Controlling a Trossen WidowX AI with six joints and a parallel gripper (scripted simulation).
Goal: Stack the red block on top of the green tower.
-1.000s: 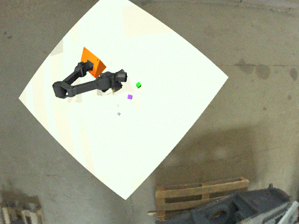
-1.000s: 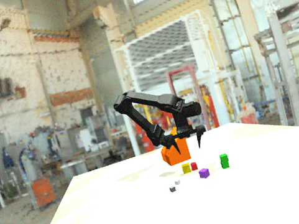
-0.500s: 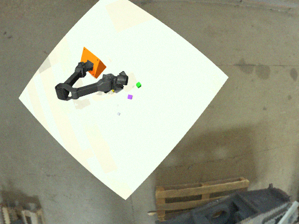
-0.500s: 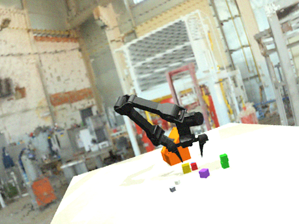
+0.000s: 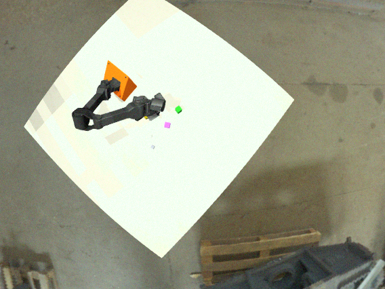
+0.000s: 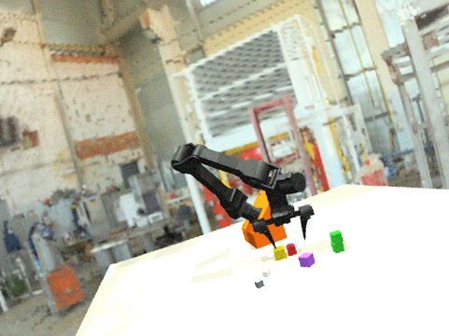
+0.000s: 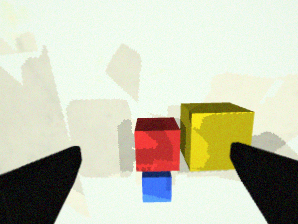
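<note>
While my gripper (image 7: pixel 156 151) hangs spread wide and empty, I see the red block (image 7: pixel 157 144) between its fingers, square and upright. Crowding it: yellow block (image 7: pixel 216 134) touching right, blue block (image 7: pixel 156 186) nearer. Green tower (image 6: pixel 337 241) stands well apart.

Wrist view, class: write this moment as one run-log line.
gripper: open, empty | small red cube: on table, between fingers | larger yellow cube: beside it | two-block green tower: standing

- The yellow block (image 7: pixel 216 134) stood touching or just beside the red block (image 7: pixel 157 144) at 3 o'clock, crowding that side.
- The blue block (image 7: pixel 156 186) sat at 6 o'clock.
- Bare bench (image 7: pixel 90 135) lay at 9 o'clock.
</note>
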